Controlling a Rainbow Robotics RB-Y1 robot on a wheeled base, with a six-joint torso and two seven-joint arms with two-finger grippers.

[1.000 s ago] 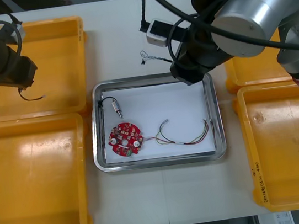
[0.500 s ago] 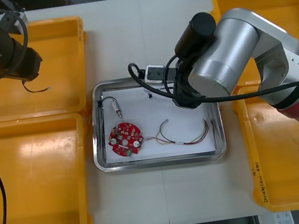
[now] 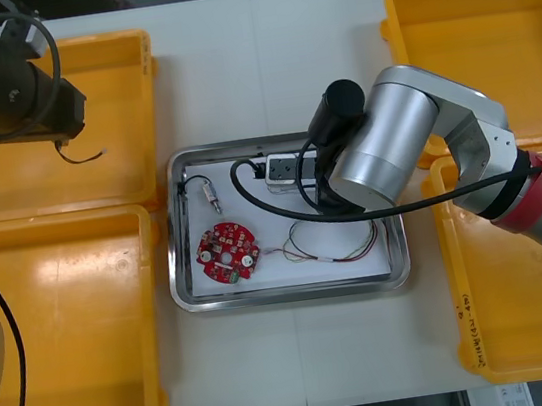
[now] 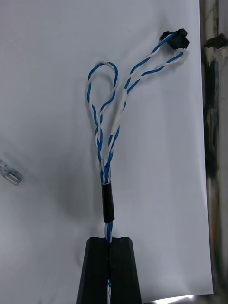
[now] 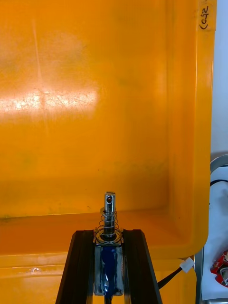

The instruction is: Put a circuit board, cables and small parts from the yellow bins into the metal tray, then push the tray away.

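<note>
Here, cable (image 4: 107, 142) in right gripper (image 4: 109, 240), metal part (image 5: 109, 209) in left gripper (image 5: 108, 232)

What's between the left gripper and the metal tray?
The yellow bin's side wall, seen in the left wrist view. The left gripper, shut on a small metal part, is over that bin.

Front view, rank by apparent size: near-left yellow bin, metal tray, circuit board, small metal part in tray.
Largest to smallest:
1. near-left yellow bin
2. metal tray
3. circuit board
4. small metal part in the tray
All sit at table level, so nearness barely matters.
</note>
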